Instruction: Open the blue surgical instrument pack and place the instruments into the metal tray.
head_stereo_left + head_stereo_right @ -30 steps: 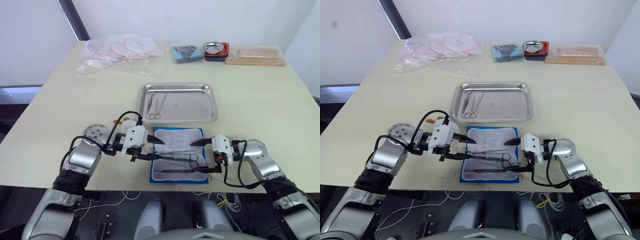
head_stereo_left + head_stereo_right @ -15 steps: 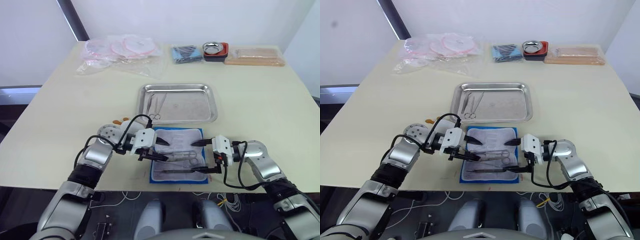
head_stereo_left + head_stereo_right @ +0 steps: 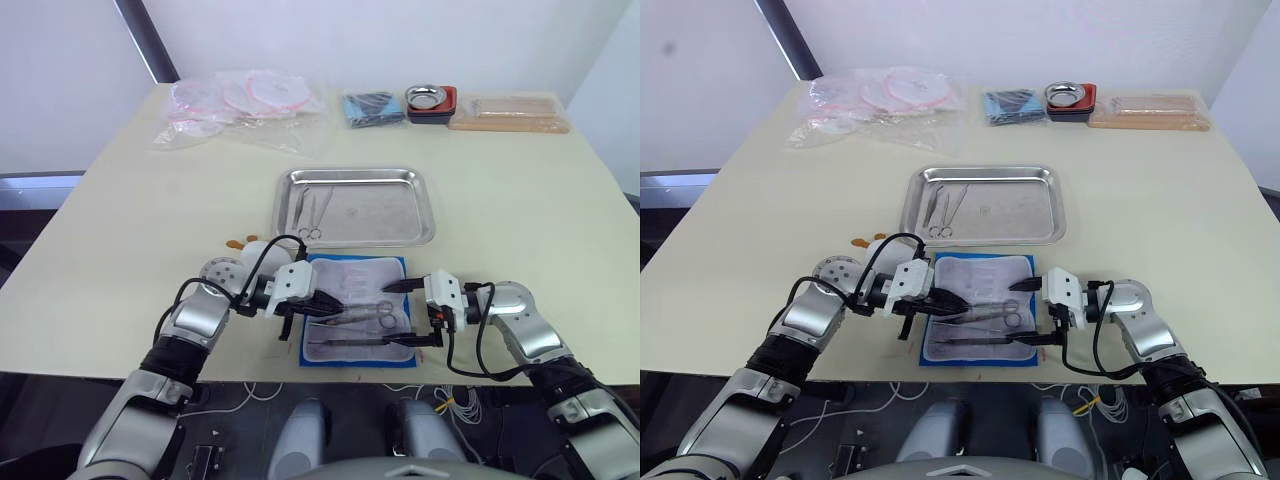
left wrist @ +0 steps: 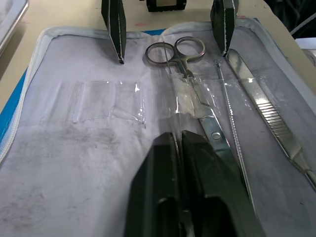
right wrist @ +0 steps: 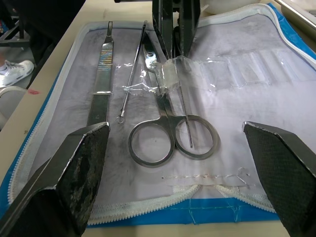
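The blue surgical instrument pack (image 3: pixel 350 272) lies open near the table's front edge, white-grey lining up. Ring-handled scissors (image 5: pixel 165 101), a flat scalpel handle (image 5: pixel 101 74) and a thin probe (image 5: pixel 132 74) lie on the lining, partly under clear sleeves. My left gripper (image 3: pixel 335 305) is low over the lining, shut, its tips beside the scissors' blades with a thin metal instrument between them. My right gripper (image 3: pixel 405 313) stands wide open at the pack's right edge, its fingers on either side of the scissors' rings. The metal tray (image 3: pixel 385 210) lies just behind the pack, with two instruments (image 3: pixel 308 210) at its left end.
Along the far edge are clear bags of tubing (image 3: pixel 240 105), a darker blue folded cloth (image 3: pixel 375 107), a small metal bowl in a red-black dish (image 3: pixel 432 100) and a tan flat package (image 3: pixel 510 112). A white round object (image 3: pixel 256 248) sits left of the pack.
My left gripper has moved right, onto the pack's lining, and its fingers have gone from open to shut. The right gripper has held still.
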Motion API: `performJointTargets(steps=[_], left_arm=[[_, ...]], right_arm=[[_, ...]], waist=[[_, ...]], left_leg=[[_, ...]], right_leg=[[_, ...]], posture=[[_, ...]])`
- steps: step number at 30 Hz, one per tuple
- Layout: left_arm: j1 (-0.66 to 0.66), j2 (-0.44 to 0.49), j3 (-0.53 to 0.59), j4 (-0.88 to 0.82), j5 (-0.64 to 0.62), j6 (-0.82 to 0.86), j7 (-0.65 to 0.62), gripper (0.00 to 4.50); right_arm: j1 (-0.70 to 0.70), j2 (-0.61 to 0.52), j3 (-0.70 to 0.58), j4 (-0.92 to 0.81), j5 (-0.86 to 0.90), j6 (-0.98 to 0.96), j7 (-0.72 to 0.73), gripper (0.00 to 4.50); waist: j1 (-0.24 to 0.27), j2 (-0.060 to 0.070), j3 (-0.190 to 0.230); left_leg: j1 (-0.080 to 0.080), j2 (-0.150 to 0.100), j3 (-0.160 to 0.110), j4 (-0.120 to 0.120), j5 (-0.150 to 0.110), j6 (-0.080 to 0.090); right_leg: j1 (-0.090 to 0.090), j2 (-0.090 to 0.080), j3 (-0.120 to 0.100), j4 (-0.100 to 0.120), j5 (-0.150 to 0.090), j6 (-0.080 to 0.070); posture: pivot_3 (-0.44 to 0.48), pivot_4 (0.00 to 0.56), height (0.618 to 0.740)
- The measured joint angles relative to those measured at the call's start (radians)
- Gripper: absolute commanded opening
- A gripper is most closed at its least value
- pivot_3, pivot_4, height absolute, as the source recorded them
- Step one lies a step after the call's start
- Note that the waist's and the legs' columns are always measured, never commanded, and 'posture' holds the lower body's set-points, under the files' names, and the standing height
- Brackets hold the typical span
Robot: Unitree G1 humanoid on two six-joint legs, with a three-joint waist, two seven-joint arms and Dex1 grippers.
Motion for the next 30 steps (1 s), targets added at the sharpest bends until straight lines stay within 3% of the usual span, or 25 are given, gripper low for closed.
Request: performJointTargets(steps=[19, 30], left_arm=[[-0.001, -0.018, -0.006, -0.010, 0.006, 0.027, 0.021, 0.26], [-0.005, 0.022, -0.004, -0.054, 0.000, 0.083, 0.007, 0.11]], right_arm=[[0.001, -0.001, 0.000, 0.000, 0.000, 0.000, 0.000, 4.50], [0.001, 0.001, 0.001, -0.001, 0.000, 0.000, -0.001, 4.50]], waist=[[0.001, 0.000, -0.001], [0.000, 0.000, -0.001]], left_leg=[[0.000, 0.000, 0.000, 0.000, 0.000, 0.000], [0.000, 0.000, 0.000, 0.000, 0.000, 0.000]], right_leg=[[0.000, 0.000, 0.000, 0.000, 0.000, 0.000], [0.000, 0.000, 0.000, 0.000, 0.000, 0.000]], posture=[[0.000, 0.150, 0.740], [0.000, 0.150, 0.740]])
